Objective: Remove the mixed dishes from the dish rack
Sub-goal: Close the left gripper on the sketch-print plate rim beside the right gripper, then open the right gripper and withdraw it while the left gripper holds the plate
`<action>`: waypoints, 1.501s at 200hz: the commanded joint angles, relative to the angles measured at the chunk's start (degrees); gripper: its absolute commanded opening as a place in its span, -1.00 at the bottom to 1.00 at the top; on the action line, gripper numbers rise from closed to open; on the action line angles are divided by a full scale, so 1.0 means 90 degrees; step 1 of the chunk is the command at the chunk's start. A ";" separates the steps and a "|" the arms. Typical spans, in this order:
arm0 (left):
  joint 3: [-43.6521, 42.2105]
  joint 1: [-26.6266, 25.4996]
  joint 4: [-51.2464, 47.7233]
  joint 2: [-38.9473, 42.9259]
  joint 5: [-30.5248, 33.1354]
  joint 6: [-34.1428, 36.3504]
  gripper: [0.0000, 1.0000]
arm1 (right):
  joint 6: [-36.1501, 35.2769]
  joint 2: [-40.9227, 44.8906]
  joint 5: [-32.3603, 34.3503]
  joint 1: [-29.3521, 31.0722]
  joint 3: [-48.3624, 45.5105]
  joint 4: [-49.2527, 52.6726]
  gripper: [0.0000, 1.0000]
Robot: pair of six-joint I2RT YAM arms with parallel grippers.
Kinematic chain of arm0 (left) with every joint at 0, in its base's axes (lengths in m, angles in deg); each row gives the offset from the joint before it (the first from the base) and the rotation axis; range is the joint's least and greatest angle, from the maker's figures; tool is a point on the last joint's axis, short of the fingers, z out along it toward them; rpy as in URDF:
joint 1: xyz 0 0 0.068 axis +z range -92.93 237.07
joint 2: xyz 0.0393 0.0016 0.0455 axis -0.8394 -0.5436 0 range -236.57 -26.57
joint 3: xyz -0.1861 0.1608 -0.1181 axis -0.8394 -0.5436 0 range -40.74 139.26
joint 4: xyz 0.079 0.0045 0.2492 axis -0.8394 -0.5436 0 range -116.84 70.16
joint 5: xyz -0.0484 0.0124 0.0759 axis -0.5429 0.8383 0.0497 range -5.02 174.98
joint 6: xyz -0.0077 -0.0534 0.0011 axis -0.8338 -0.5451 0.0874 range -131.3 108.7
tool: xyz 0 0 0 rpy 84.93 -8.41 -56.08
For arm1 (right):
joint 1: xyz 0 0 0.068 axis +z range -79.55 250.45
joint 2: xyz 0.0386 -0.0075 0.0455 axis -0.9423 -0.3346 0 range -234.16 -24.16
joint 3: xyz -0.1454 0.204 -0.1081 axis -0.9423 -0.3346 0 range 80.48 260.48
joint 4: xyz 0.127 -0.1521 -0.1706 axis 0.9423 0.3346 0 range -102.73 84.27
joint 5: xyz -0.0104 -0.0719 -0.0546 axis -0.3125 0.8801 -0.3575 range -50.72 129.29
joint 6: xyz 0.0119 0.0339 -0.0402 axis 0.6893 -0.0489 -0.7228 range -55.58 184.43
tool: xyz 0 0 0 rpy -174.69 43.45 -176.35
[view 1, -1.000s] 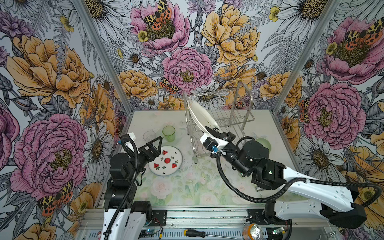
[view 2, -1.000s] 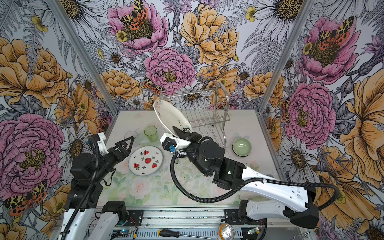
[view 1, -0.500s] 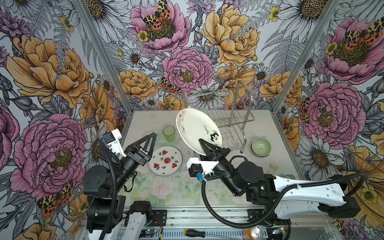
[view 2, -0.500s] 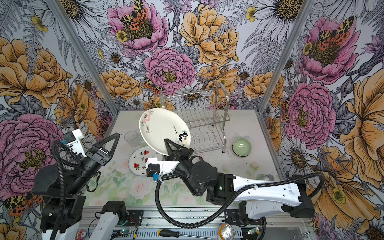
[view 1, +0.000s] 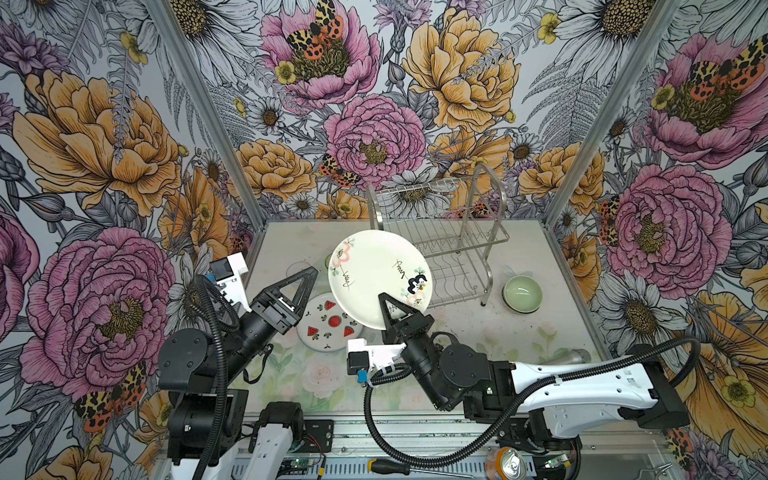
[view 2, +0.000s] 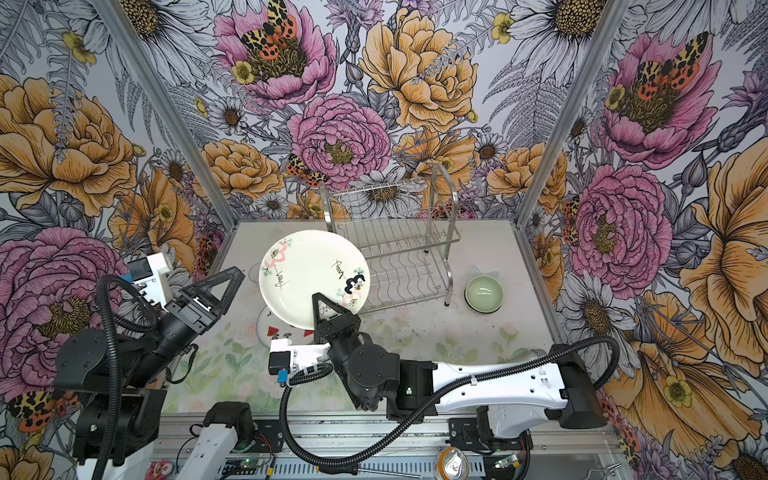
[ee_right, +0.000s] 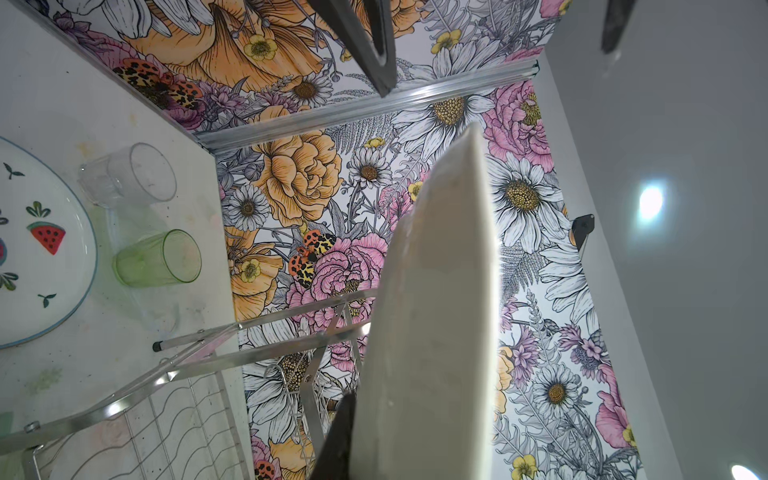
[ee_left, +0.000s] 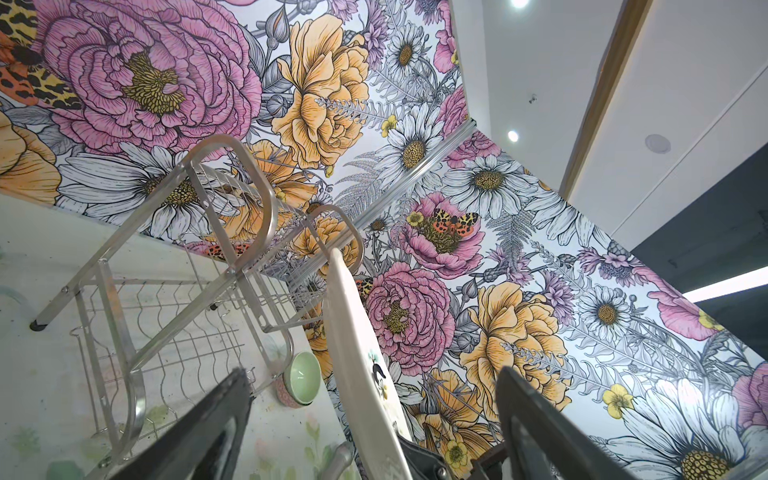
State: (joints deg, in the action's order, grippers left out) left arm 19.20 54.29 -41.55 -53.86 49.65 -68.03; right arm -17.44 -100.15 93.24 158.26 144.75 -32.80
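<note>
My right gripper (view 1: 384,301) is shut on the near rim of the cream plate with black drawings (view 1: 376,274), holding it tilted in the air, in front and to the left of the dish rack (view 1: 453,245). The steel wire rack holds nothing. Partly under the held plate, the fruit-print plate (view 1: 328,328) lies flat on the table. My left gripper (view 1: 309,278) hangs open and empty just left of the cream plate, apart from it. A pale green bowl (view 1: 522,293) sits right of the rack. The right wrist view shows the clear glass (ee_right: 129,174) and green tumbler (ee_right: 160,257) standing beside the fruit plate.
A grey metal cylinder (view 1: 575,356) lies at the right of the table beside my right arm. Flowered walls close in the back and both sides. A screwdriver (view 1: 390,467) and a can (view 1: 510,468) lie on the front rail, off the table.
My right gripper has drawn the cream plate out of the rack, forward and to the left, turning its face upward. My left arm has risen and pulled back from the fruit plate.
</note>
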 commanded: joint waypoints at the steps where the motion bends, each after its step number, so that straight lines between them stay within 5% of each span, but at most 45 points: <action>1: -0.0008 -0.0086 -0.0009 -0.0071 -0.0305 -0.0103 0.80 | -0.0271 0.0065 0.0068 0.0057 0.0200 -0.0816 -1.00; 161: -0.0682 -0.0700 -0.0009 -0.0640 -0.0488 0.0230 0.24 | -0.1134 -0.0707 -0.0087 0.0067 0.0449 -0.1352 -1.00; 208: -0.0742 -0.0705 -0.0010 -0.0936 -0.0957 0.0470 -0.33 | -0.1205 -0.0786 -0.0143 0.0058 0.0467 -0.1440 -1.00; 226: -0.0764 -0.0685 0.0031 -0.1053 -0.1065 0.0456 -0.85 | -0.1248 -0.0805 -0.0156 0.0058 0.0401 -0.1497 -1.00; 238: -0.0745 -0.0674 0.0047 -0.1104 -0.1130 0.0463 -0.89 | -0.1275 -0.0826 -0.0149 0.0055 0.0370 -0.1539 -1.00; 283: -0.0684 -0.0455 -0.0063 -0.1026 -0.1105 0.0493 -1.00 | -0.1190 -0.0830 -0.0106 -0.0007 0.0299 -0.1592 -0.64; 300: -0.0659 -0.0237 -0.0124 -0.0944 -0.1110 0.0493 -1.00 | -0.1069 -0.0768 -0.0125 -0.0034 0.0245 -0.1597 -0.36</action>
State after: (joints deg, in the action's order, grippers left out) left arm 12.60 50.18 -44.44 -63.76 41.63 -69.10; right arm -30.69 -108.85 96.15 157.49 145.15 -38.36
